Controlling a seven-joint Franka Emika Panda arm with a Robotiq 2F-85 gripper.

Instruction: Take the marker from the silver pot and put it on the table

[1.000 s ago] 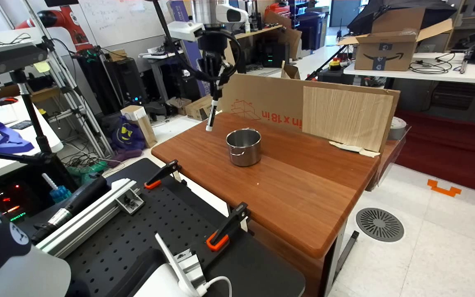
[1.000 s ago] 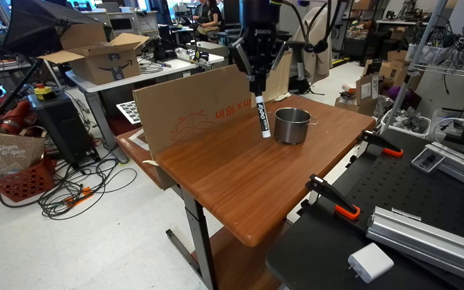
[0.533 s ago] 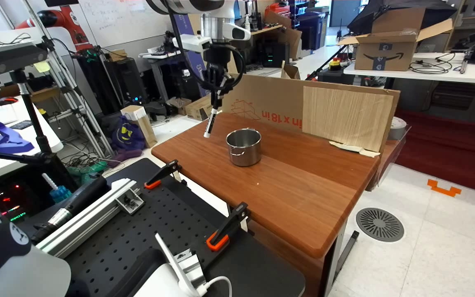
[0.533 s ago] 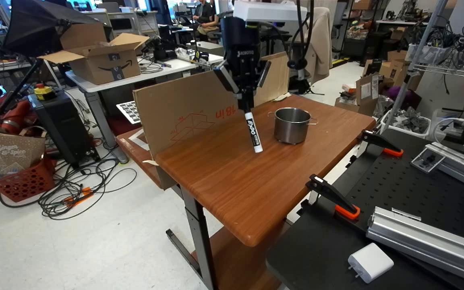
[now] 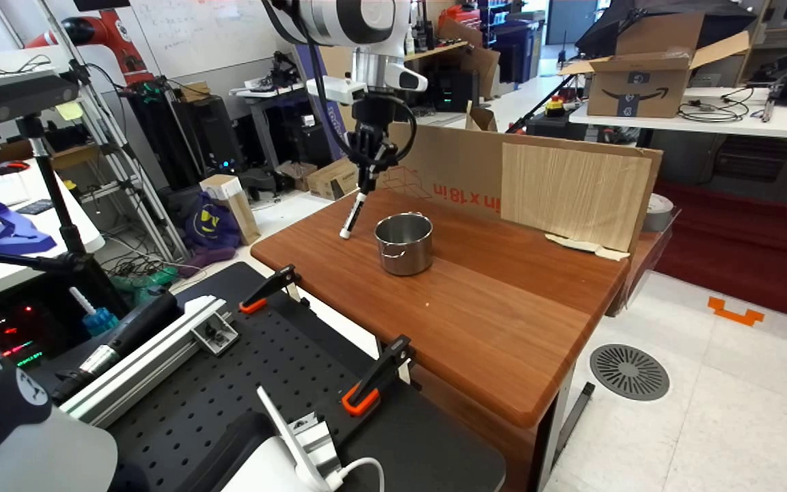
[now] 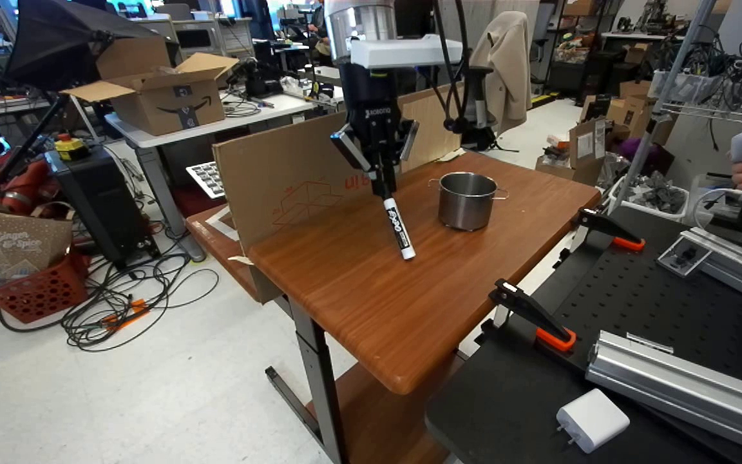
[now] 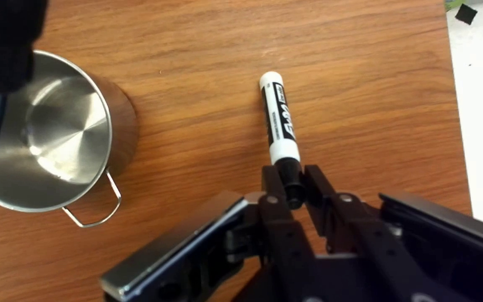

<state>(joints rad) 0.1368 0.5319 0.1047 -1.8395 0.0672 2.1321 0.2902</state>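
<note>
The marker is white with a black label and black cap; it shows in both exterior views and in the wrist view. My gripper is shut on its black cap end. The marker hangs tilted, white end down, over the wooden table. I cannot tell whether its lower end touches the tabletop. The silver pot stands upright beside the marker, apart from it. The inside visible in the wrist view is empty.
A cardboard sheet stands upright along one table edge. Clamps with orange ends grip the opposite edge, by the black perforated board. The pot's wire handle sticks out.
The gripper has come down with the marker in it, bringing the marker's lower end closer to the tabletop and tilting it a little more. The pot has not moved.
</note>
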